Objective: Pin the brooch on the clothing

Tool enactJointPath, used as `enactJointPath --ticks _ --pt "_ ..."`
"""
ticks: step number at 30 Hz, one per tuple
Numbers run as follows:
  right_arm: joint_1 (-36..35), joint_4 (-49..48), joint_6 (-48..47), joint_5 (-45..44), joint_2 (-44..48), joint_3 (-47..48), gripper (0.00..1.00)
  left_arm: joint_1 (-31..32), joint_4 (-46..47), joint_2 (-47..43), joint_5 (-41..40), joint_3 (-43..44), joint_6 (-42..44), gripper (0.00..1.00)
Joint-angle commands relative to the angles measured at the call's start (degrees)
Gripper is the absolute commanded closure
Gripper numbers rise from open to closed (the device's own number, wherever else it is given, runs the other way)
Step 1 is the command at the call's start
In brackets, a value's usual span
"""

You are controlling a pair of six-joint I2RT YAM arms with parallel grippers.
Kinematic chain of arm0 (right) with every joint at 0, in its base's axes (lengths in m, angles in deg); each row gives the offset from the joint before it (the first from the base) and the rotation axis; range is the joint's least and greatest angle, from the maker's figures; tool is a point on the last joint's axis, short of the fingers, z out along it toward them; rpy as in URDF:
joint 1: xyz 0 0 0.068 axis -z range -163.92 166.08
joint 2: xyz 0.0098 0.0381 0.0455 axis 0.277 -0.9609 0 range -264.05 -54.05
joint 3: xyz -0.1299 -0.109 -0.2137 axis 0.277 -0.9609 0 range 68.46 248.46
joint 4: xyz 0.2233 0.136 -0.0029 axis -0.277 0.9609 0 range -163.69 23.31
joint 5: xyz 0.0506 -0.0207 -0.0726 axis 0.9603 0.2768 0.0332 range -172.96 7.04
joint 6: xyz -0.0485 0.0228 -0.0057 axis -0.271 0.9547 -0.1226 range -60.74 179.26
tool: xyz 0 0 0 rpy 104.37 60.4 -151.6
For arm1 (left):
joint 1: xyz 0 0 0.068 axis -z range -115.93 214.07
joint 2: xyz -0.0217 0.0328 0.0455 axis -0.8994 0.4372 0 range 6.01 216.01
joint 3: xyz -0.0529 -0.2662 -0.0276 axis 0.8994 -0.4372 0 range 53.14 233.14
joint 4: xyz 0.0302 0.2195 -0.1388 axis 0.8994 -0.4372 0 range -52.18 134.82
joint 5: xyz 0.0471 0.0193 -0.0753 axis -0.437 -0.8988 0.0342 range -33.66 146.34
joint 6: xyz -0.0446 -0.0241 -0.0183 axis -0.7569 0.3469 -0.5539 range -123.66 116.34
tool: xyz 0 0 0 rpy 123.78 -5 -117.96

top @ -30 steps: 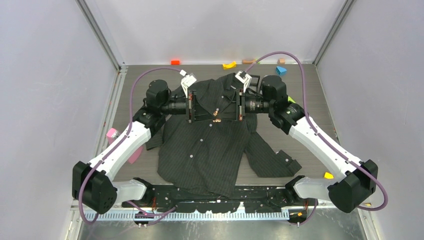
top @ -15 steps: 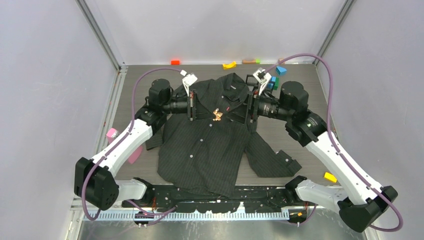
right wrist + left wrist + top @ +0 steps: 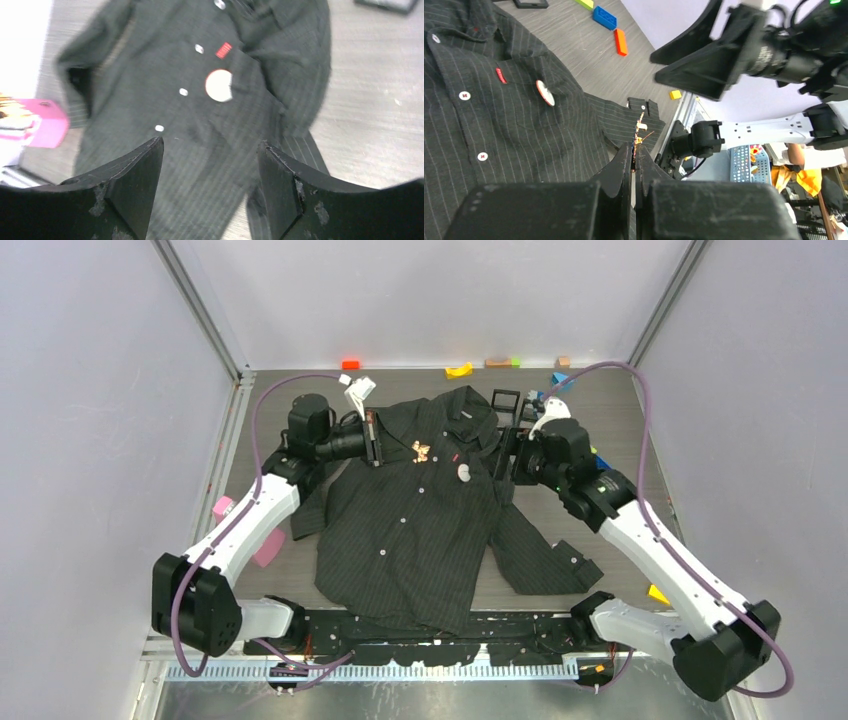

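Nearest the arm bases, the clothing [image 3: 410, 540] lies flat and face-up on the table [image 3: 295, 575], hem toward the robot and collar away, with a pink block [image 3: 224, 508] off beside its sleeve. Further in, over the chest, the left gripper [image 3: 634, 152] has its fingers pressed together on the brooch [image 3: 641, 131], a thin gold piece seen edge-on at the tips and held well above the fabric. Across the placket, the right gripper [image 3: 210, 144] hangs with its fingers spread wide, holding nothing. Beneath it a small white disc [image 3: 219, 85] rests on the shirt just below the red tag [image 3: 223, 50] (what the disc belongs to I cannot tell). With nothing anchoring the cloth, pressing the pin in could simply push the shirt along or bunch it up. The pinch is also narrow, so the brooch might twist or slip out. A careless sweep could knock the disc away too. Beyond the collar, a yellow block [image 3: 458, 370] and a red one [image 3: 350, 364] sit at the far edge.
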Motion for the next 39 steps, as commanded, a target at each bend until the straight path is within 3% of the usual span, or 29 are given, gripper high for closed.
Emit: enactJointPath --ticks 1,6,19,21,23,24,26,28,36,39 --pt "2.55 -3.16 3.27 -2.17 -3.12 -5.84 0.26 -0.1 -1.78 -1.52 -3.56 0.23 2.88 1.0" --pt "3.07 -12.88 5.47 2.92 -9.3 -10.29 0.26 -0.1 -3.49 -1.82 -4.82 0.12 4.47 1.0" --pt "3.11 -20.96 3.47 0.12 -28.81 -0.02 0.35 -0.1 -4.69 -1.21 -4.58 0.67 5.54 1.0" --pt "3.23 -21.42 3.05 -1.31 -31.76 1.41 0.4 -0.1 -4.83 -1.33 -4.58 0.74 5.63 1.0" --pt "3.46 -21.07 2.67 -2.11 -34.15 2.67 0.53 -0.1 -5.08 -1.4 -4.69 0.8 5.88 1.0" --pt "3.57 -20.55 2.79 -3.4 -34.67 3.04 0.67 -0.1 -5.14 -1.44 -4.74 0.87 6.0 1.0" --pt "3.79 -19.04 3.58 -6.18 -35.21 2.87 0.84 -0.1 -5.44 -1.44 -4.82 0.96 6.06 1.0" --pt "4.22 -18.68 4.72 -8.36 -34.36 0.76 0.91 -0.1 -5.45 -1.53 -4.84 1.02 6.07 1.0" --pt "6.54 -20.06 9.56 -7.49 -31.0 -9.97 0.95 -0.1 -5.15 -1.2 -5.2 0.78 4.99 1.0" --pt "7.45 -19.49 9.49 -6.31 -30.43 -10.2 0.9 -0.1 -4.97 -1.01 -5.18 0.64 4.84 1.0"
